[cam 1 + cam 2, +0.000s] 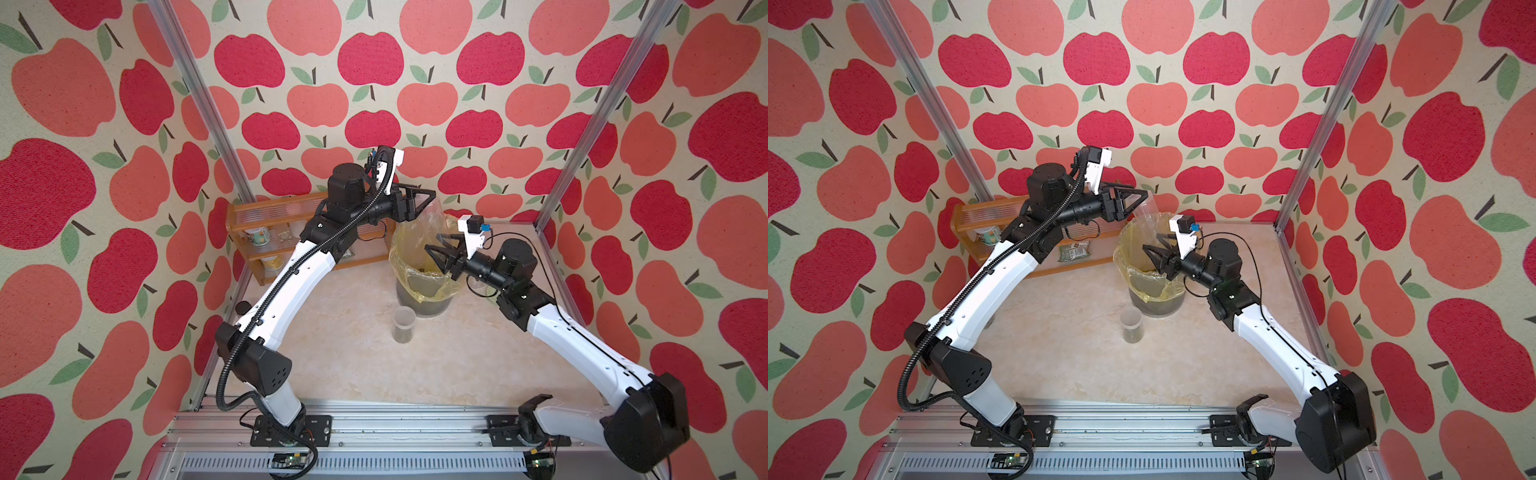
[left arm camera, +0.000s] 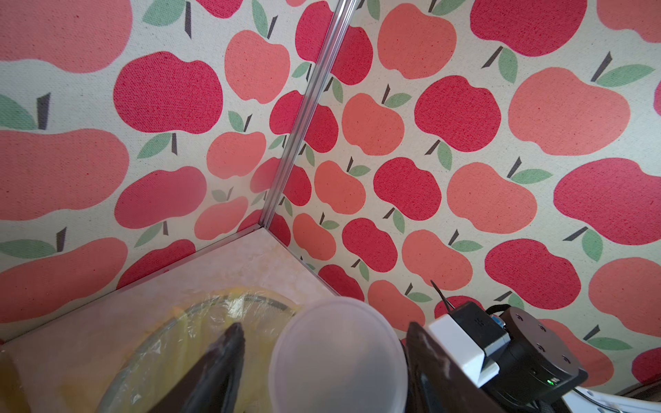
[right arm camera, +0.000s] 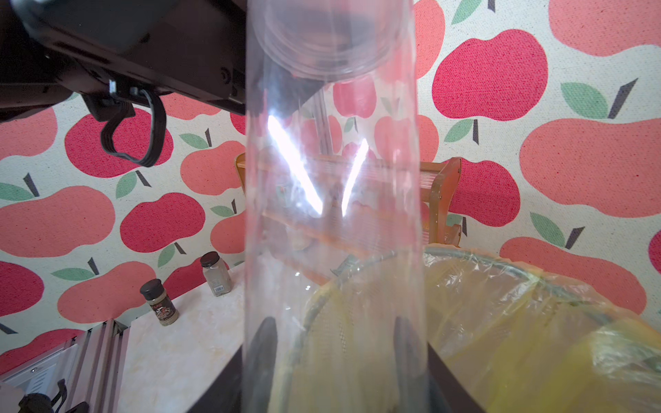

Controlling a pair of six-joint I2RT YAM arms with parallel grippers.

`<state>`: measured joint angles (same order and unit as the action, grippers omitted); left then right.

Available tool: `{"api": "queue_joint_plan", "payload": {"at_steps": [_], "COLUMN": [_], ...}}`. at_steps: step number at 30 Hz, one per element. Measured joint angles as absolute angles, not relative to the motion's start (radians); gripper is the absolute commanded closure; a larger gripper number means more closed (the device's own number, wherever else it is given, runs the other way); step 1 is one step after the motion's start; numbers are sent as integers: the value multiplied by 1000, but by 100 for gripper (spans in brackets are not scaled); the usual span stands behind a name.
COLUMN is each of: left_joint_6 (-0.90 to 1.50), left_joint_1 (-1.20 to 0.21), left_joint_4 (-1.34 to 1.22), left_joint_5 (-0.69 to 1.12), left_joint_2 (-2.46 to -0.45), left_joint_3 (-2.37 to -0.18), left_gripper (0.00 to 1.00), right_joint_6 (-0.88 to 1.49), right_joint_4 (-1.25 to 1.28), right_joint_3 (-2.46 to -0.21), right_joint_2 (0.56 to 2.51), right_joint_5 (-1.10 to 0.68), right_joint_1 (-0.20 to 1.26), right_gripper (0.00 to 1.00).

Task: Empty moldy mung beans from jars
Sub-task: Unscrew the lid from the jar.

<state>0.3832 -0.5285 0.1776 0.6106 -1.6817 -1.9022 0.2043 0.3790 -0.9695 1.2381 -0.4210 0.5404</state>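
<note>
1. Now, the left gripper (image 2: pixel 323 327) straddles the frosted round lid (image 2: pixel 338 357); I cannot tell whether it is actually gripping.
2. The tall clear plastic jar (image 3: pixel 332 214) spans both grippers, with the yellow-lined bin (image 1: pixel 422 305) just beneath. It looks light, stiff and slick.
3. The right gripper (image 3: pixel 334 321) is clamped on the jar's lower wall, which looks like the sound place to hold it.

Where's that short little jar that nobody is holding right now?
In both top views the short jar stands upright near the middle of the table, just on the near side of the yellow-lined bin.
</note>
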Motion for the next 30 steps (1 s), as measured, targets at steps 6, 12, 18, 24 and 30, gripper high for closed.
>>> {"api": "queue_joint_plan", "payload": {"at_steps": [6,12,18,24,30], "left_joint_6": [387,396,395,401,402], "left_joint_1": [-525,-525,-525,-526,-537], "left_joint_4": [196,239,263,273,320], "left_joint_5": [638,664,671,669,640], "left_joint_2": [-1731,-1762,-1779,-1782,-1800], "left_joint_3": [-1952,-1975,-1997,-2013,-2058], "left_gripper": [26,29,35,41,48], "right_joint_6": [208,212,212,214,194], "right_joint_4": [382,389,392,395,391], "right_joint_3": [-970,-970,-970,-970,-973], "right_joint_2": [1250,1271,1280,1280,1280], "right_joint_5": [-421,-421,-421,-419,-350], "right_joint_1": [540,540,540,540,573], "right_gripper": [54,54,54,57,60]}}
